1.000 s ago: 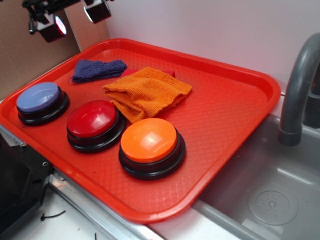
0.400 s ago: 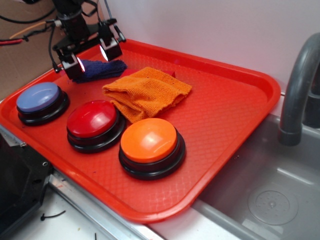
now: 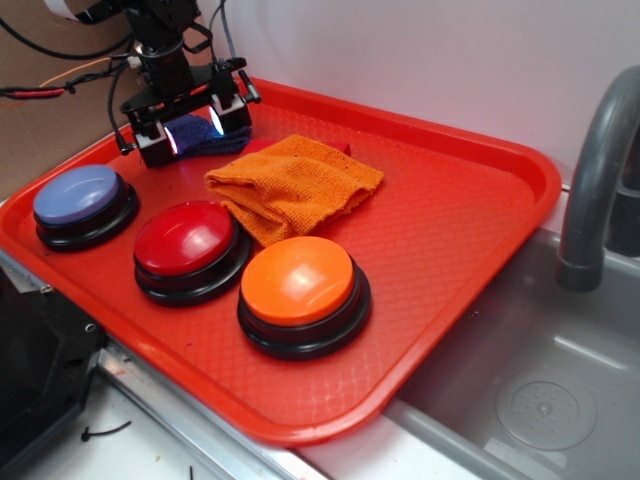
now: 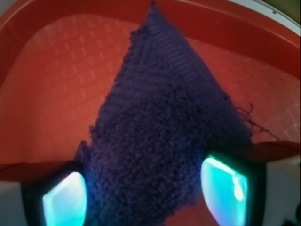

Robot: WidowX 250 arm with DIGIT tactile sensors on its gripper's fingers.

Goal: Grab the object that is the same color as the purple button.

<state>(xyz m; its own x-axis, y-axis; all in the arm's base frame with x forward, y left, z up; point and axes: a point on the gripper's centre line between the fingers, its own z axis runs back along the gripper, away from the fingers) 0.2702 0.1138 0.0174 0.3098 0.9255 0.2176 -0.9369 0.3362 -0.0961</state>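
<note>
Purple terry fills my wrist view: the rag (image 4: 160,141) lies between my two fingers (image 4: 63,200), which stand wide apart on either side of it with nothing yet pinched. In the exterior view my gripper (image 3: 190,130) sits low over the rag (image 3: 205,143) at the upper left of the frame, near the far rim of the tray (image 3: 480,190). The purple button (image 3: 80,195) is at the left edge, and the rag matches it.

What worries me from here is height. I cannot tell whether my fingertips reach the tray floor, and if I close too high I judge they would only brush the pile and the rag would slip out as I lift. The rag also narrows toward the rim, so a grip off its thick part might catch only a loose corner. The orange cloth (image 3: 295,185) lies just beside, toward the frame's centre, and drifting that way could snag it instead.
</note>
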